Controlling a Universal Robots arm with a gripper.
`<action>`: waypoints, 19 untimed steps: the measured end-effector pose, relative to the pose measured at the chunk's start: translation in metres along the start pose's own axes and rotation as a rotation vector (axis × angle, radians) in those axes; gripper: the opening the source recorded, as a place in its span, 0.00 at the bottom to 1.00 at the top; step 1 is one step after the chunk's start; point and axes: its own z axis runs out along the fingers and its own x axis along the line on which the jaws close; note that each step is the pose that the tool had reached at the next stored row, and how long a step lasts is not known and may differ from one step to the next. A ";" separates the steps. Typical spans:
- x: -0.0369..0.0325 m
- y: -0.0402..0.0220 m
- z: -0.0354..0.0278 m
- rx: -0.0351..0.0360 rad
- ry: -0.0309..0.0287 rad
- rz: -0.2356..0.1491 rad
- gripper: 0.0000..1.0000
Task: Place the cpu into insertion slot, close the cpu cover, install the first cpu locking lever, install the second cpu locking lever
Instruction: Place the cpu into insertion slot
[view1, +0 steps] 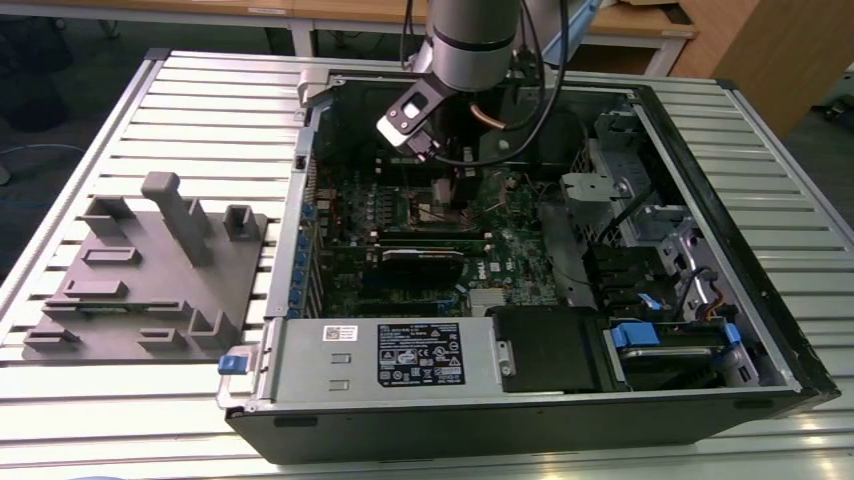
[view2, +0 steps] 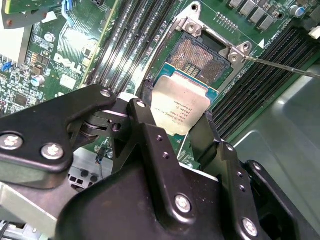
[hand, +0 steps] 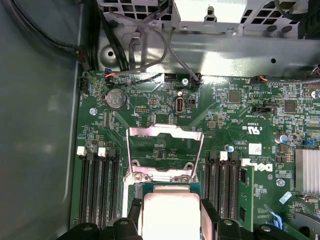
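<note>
Both wrist views show my gripper (view2: 177, 119) (hand: 170, 220) shut on the cpu (view2: 182, 100) (hand: 170, 207), a flat silver-grey square held by its two opposite edges between black fingers (view2: 145, 125). The chip hovers over the near part of the insertion slot (view2: 197, 57), whose tan-gold centre is half uncovered beyond it. I cannot tell whether the chip touches the socket. The cpu cover (hand: 165, 131) stands swung open behind the socket. A thin locking lever (view2: 280, 66) sticks out to one side, unlatched. In the exterior view the gripper (view1: 447, 185) reaches down into the computer case.
Black memory slots (hand: 97, 185) flank the socket on the green motherboard (hand: 230, 115). Case walls (view1: 694, 180), cables and a drive cage (view1: 641, 210) surround the arm. A power supply (view1: 400, 355) sits at the case front. A grey fixture plate (view1: 147, 270) lies on the slatted table.
</note>
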 end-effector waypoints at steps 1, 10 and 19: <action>0.0000 0.0000 0.0004 0.0001 -0.0002 0.000 0.54; -0.0001 -0.0002 0.0028 0.0002 -0.0003 0.000 0.54; 0.0031 -0.0005 0.0075 0.0005 -0.0083 0.000 0.54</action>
